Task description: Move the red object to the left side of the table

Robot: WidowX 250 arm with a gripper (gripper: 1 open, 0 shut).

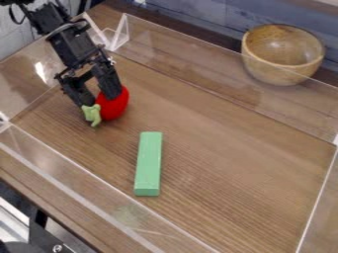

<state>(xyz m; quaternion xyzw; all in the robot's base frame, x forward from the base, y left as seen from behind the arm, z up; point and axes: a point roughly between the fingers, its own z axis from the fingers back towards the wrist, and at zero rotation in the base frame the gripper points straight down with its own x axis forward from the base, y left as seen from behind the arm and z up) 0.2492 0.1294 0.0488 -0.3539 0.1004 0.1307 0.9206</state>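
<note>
Camera view from above the tabletop [224, 128]: your gripper [93, 92] stands with its jaws spread on either side of the red object [114, 102], which rests on the wood at the left side, near the clear acrylic wall, its green stem pointing toward the near edge. Nothing is pinched; the fruit sits free between and just below the fingers. By the look of it, you are at the release step, with the placing itself done. Your next move calls for a clean lift straight away from the fruit, without nudging it. A green block [149, 163] and a wooden bowl [282, 54] lie well apart.
</note>
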